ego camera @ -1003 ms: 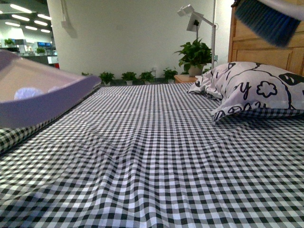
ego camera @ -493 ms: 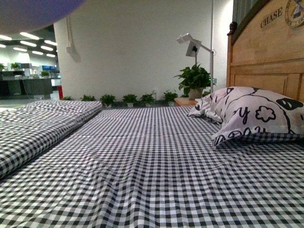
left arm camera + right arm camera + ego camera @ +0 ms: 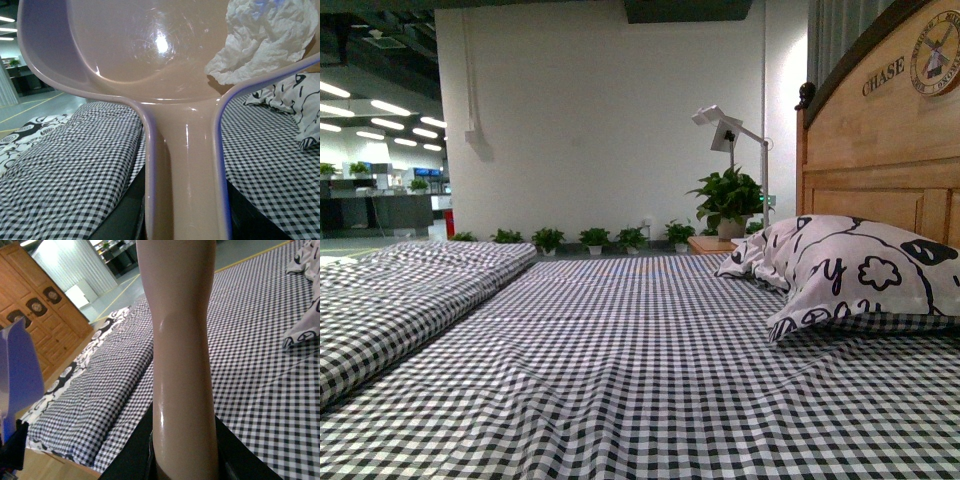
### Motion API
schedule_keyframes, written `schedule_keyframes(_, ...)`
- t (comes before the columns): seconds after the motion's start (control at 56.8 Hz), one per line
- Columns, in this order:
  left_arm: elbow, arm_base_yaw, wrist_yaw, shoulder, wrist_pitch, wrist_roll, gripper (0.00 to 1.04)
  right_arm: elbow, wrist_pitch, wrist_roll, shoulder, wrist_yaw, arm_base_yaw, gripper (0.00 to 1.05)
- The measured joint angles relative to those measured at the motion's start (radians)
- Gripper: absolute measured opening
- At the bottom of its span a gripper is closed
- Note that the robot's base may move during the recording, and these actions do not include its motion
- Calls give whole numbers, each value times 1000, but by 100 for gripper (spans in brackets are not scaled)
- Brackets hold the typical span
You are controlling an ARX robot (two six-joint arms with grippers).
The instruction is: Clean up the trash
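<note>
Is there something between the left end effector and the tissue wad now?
Only the dustpan itself. The tissue wad lies inside its scoop near one rim, and the handle runs down toward the arm. The end effector itself is hidden below the handle. Nothing else blocks.

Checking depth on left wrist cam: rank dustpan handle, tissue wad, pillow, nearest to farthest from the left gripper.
1. Dustpan handle: runs straight out of the left gripper, whose fingers are out of view.
2. Tissue wad: in the dustpan's scoop, against its side wall past the handle's end.
3. Pillow: beyond the scoop, lying on the checked sheet.
</note>
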Motion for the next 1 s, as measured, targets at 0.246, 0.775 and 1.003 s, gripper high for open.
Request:
schedule_keyframes(0.246,-50,14,-90,-43,18,-46,25,-67,23,34,-72,209,181,19)
schedule_keyframes(0.775,-121,-32,-163,-68,50,-98,25,-126,16,29,-85,264,154,19)
schedule_keyframes(1.003,-121,-32,-163,-69,50,-98,25,-126,16,29,-90,263,154,19)
